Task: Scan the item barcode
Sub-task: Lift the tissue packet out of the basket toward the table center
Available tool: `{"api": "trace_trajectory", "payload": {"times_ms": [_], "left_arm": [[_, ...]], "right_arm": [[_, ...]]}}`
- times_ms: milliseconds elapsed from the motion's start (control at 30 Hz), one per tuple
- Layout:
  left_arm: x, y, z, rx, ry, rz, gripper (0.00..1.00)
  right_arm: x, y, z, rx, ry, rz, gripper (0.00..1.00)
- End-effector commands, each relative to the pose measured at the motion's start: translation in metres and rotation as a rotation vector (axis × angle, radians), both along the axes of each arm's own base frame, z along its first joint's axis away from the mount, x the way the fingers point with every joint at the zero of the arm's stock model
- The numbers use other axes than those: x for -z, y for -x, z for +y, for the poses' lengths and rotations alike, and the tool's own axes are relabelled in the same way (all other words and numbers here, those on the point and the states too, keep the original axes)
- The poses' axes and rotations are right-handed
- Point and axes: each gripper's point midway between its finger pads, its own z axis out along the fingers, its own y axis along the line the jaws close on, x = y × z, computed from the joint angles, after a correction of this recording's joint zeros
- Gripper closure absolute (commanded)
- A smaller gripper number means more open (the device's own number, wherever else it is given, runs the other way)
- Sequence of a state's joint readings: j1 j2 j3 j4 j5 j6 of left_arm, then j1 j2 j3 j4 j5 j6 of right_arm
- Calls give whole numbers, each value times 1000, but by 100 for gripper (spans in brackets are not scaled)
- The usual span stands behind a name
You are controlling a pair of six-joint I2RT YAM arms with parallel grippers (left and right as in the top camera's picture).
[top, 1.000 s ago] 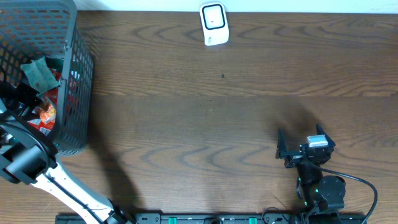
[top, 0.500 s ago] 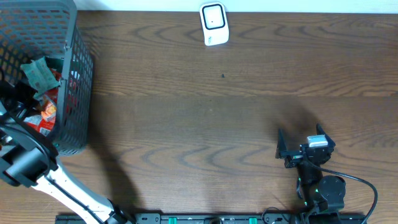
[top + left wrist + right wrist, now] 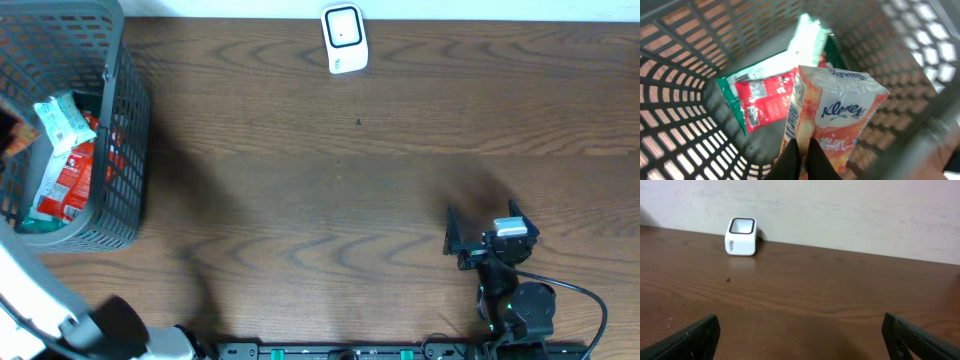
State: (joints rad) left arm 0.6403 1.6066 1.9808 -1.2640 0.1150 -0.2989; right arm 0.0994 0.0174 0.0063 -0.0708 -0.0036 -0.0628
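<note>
Overhead showed the big brown table [image 3: 350, 180] with a gray basket [image 3: 125, 120] at its far left corner. The left wrist view looked down into the basket. There the left gripper [image 3: 802, 152] pinched the end of a Kleenex tissue pack [image 3: 840, 107], above a red packet [image 3: 765, 92] on the basket floor. The right gripper [image 3: 487, 238] was spread wide by the near edge, toward the right. A small white scanner [image 3: 344, 38] stood at the far edge.
</note>
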Motion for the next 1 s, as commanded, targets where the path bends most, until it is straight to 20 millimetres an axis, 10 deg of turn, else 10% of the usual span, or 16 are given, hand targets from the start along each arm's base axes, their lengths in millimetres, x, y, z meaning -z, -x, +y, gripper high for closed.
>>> {"api": "trace_trajectory", "payload": {"times_ms": [0, 333, 967], "left_arm": [[-38, 6, -40, 37, -175, -9, 93], [-52, -6, -170, 294, -441, 43, 93], [163, -61, -424, 800, -562, 339, 93]], "right_arm": [[0, 0, -1, 7, 6, 0, 1], [0, 0, -1, 7, 6, 0, 1], [0, 0, -1, 7, 6, 0, 1]]}}
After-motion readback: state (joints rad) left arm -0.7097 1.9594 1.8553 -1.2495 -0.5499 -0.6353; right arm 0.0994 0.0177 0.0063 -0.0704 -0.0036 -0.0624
